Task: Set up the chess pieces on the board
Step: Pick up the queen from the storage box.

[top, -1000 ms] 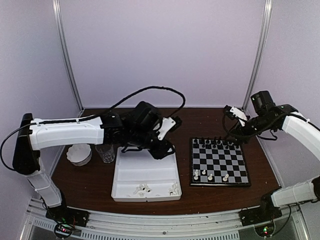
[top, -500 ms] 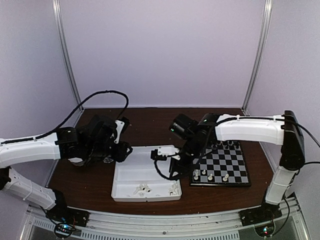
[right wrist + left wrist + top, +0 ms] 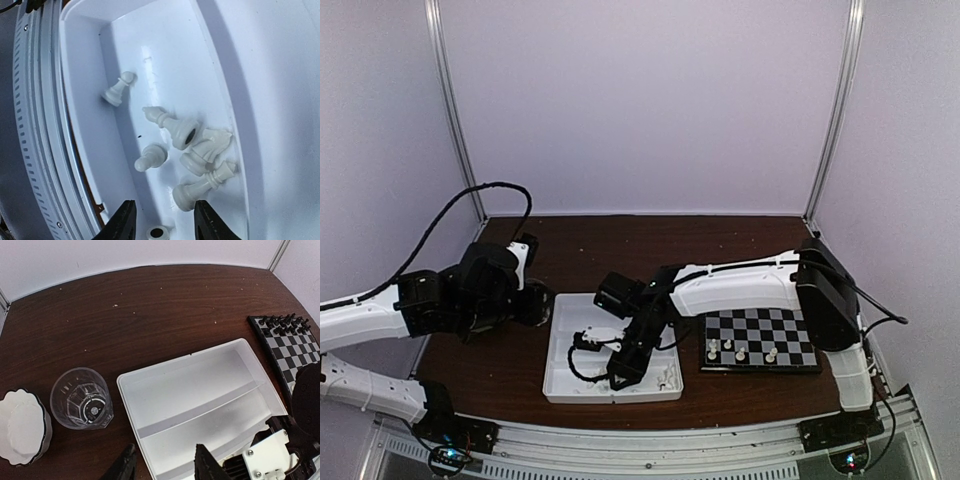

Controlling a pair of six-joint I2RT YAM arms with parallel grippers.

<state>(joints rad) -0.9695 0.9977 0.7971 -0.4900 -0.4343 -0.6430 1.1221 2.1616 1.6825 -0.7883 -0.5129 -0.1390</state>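
From above, the right arm (image 3: 740, 285) hides the far edge of the board (image 3: 790, 335), and the white pieces (image 3: 740, 353) on it are too small to name. The left wrist view cuts off the board and the white bowl (image 3: 20, 427). One piece (image 3: 157, 232) runs off the bottom of the right wrist view.

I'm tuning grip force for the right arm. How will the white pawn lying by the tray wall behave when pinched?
Probably light: the pawn is tiny moulded plastic. Lying on its side with a round base, it may roll or skid across the tray's glossy floor. Its tapered shape could squirt out of the open right end effector.
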